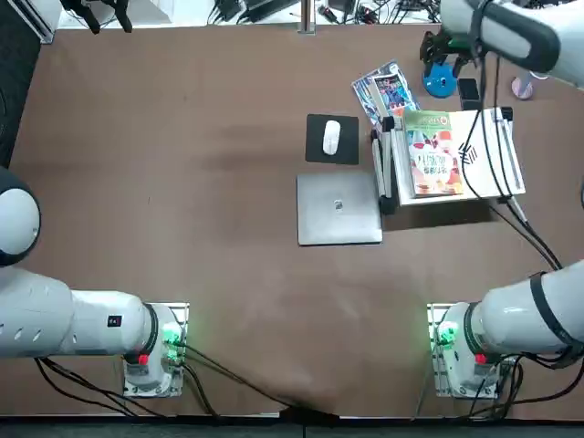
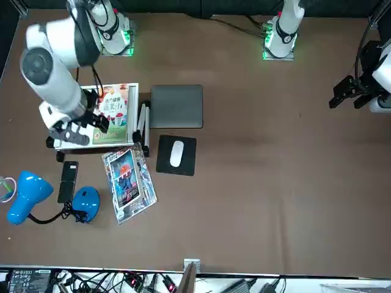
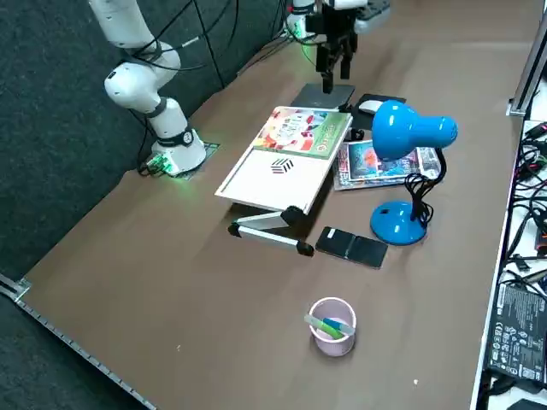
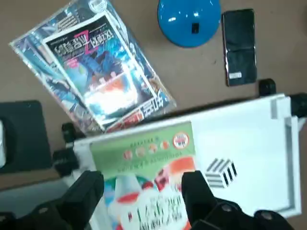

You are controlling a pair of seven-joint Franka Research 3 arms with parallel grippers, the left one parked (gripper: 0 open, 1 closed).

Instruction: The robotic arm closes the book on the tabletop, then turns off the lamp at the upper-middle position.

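- Right gripper [image 4: 143,179]: fingers wide apart, nothing held, seemingly raised above the book.
- Book [image 3: 302,132]: shut, green cover up, on the white stand [image 3: 269,178].
- Blue lamp [image 3: 398,223]: upright, beside the black phone [image 3: 351,247]; whether lit, I can't tell.
- Wrapped magazine [image 2: 129,183]: beside the stand.

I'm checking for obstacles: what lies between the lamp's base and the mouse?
The magazine lies between them, as the top view shows; the right gripper is above the book.
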